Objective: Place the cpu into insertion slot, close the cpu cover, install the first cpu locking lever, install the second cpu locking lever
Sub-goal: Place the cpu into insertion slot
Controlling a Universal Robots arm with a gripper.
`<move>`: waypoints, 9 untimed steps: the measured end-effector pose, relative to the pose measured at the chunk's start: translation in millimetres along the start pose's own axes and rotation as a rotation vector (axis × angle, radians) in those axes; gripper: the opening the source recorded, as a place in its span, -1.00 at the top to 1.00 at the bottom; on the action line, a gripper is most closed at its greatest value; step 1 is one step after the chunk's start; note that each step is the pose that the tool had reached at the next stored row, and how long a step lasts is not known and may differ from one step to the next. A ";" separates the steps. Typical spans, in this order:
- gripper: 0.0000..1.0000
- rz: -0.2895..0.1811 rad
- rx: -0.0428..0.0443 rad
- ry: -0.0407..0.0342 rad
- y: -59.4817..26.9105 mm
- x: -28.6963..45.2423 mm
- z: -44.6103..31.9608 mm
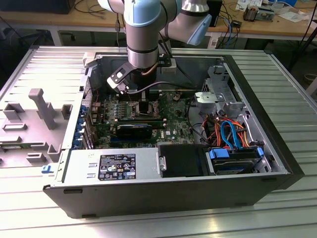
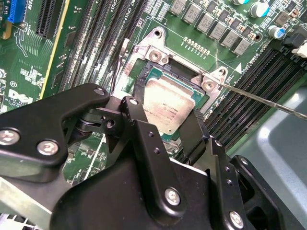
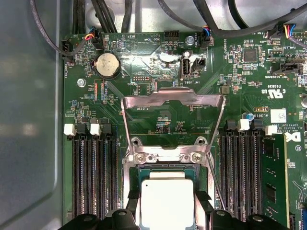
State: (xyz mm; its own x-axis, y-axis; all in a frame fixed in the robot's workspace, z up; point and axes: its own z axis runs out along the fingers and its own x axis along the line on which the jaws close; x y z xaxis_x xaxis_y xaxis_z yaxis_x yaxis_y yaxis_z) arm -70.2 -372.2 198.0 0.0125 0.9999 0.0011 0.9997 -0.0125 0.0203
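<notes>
The cpu (image 3: 167, 199) is a silver-topped square lying flat in the insertion slot (image 3: 168, 157), whose silver rim shows around the cpu (image 2: 168, 103) in both wrist views. My gripper (image 3: 167, 213) stands straight over it. Its black fingers (image 2: 139, 122) sit tight against two opposite edges of the chip, shut on it. The cpu cover (image 3: 172, 98) is swung back and lies open over the board beyond the socket. A thin locking lever (image 2: 264, 98) sticks out free to one side. In the exterior view the gripper (image 1: 144, 105) reaches down into the open computer case (image 1: 277, 148).
Black memory slots (image 3: 93, 177) flank the socket on both sides, with a green memory stick (image 3: 273, 177) in one. A coin battery (image 3: 107, 65) and cables (image 3: 120, 14) lie beyond the cover. A power supply (image 1: 111, 166) and a drive with blue clips (image 1: 235, 158) fill the case's near side.
</notes>
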 end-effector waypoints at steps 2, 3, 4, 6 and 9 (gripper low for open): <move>-0.07 0.000 -0.0002 0.0002 0.0 0.0 0.1; -0.09 0.000 -0.0013 0.0023 0.1 0.3 0.8; -0.22 0.000 -0.0010 0.0016 0.1 0.3 0.7; -0.22 0.000 -0.0001 0.0002 0.0 0.0 0.2; -0.22 0.000 -0.0001 0.0001 0.0 0.0 0.1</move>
State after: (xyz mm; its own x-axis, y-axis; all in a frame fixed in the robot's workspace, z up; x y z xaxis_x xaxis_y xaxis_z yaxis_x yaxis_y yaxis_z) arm -70.2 -372.2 197.9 0.0125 0.9999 0.0011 0.9997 -0.0125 0.0203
